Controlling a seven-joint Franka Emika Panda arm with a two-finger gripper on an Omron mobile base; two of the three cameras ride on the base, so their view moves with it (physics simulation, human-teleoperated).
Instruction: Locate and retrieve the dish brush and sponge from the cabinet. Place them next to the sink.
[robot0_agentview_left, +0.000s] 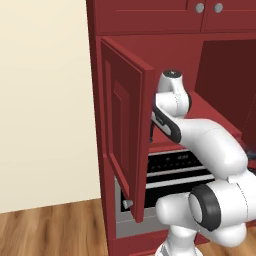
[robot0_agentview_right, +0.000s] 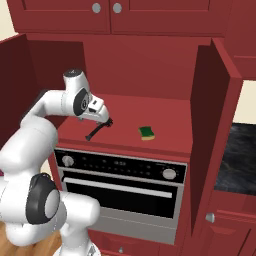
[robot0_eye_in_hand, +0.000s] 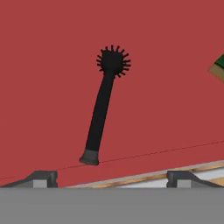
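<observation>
The cabinet (robot0_agentview_right: 150, 107) stands with both doors swung open; its left door (robot0_agentview_left: 122, 132) juts toward me. On its red shelf lies the dish brush (robot0_agentview_right: 97, 131), black, with a round bristled head and a thin handle (robot0_eye_in_hand: 99, 118). The sponge (robot0_agentview_right: 147, 132), yellow with a green top, rests on the shelf to the right of the brush, and a corner of it (robot0_eye_in_hand: 218, 68) shows in the hand view. My gripper (robot0_agentview_right: 104, 120) hovers open near the brush's handle end, and nothing sits between its fingertips (robot0_eye_in_hand: 41, 178). The sink is out of view.
A black-and-silver oven (robot0_agentview_right: 120, 175) sits directly under the shelf. Red upper cupboards with round silver knobs (robot0_agentview_right: 105, 10) hang above. The open right door (robot0_agentview_right: 212, 135) projects forward, with a dark counter (robot0_agentview_right: 240, 155) behind it. A cream wall (robot0_agentview_left: 45, 100) bounds the left.
</observation>
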